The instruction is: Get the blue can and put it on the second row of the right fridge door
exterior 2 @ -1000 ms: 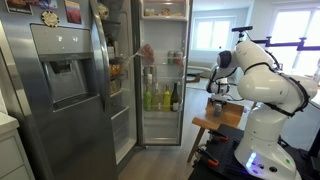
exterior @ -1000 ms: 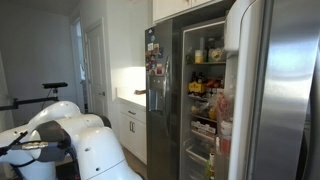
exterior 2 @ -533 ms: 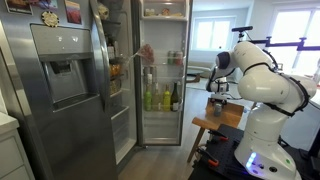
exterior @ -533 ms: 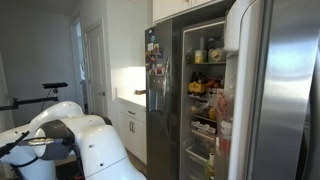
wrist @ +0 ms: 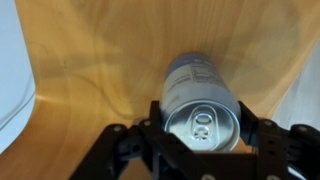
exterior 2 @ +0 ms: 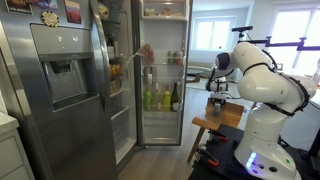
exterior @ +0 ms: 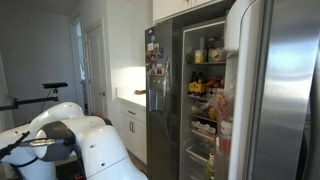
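Note:
In the wrist view the blue can [wrist: 198,85] stands upright on a light wooden chair seat [wrist: 90,70], its silver pull-tab end facing the camera. My gripper [wrist: 202,112] is shut on the can, one black finger pressed against each side. In an exterior view the gripper [exterior 2: 216,90] reaches down to a small wooden chair [exterior 2: 212,126] in front of the robot. The right fridge door [exterior 2: 162,70] stands open, with bottles in the bins of its white lining. It also shows as a wide steel door [exterior: 275,90].
The narrower dark door with magnets [exterior: 156,80] and the open steel door [exterior 2: 60,80] flank the open fridge. White kitchen cabinets [exterior: 130,125] stand beside it. The robot's white base [exterior 2: 262,140] sits to the right of the small chair, nearer the camera.
The arm has barely shifted above the small chair. Nothing else has visibly moved.

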`<action>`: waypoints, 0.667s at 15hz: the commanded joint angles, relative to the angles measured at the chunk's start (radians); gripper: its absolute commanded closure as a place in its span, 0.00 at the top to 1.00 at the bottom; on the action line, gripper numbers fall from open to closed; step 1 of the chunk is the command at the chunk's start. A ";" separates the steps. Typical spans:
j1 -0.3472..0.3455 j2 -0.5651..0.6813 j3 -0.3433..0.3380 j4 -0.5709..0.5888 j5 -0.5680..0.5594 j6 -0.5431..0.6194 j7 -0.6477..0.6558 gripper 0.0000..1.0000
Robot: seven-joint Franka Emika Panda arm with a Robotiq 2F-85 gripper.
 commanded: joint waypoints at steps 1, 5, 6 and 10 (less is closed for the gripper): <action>0.016 0.020 -0.021 0.038 -0.002 -0.036 0.036 0.47; 0.017 -0.021 -0.020 -0.003 -0.010 -0.028 0.007 0.47; 0.017 -0.041 -0.018 -0.027 -0.012 -0.020 -0.006 0.47; 0.025 -0.121 -0.017 -0.138 -0.028 0.005 -0.052 0.47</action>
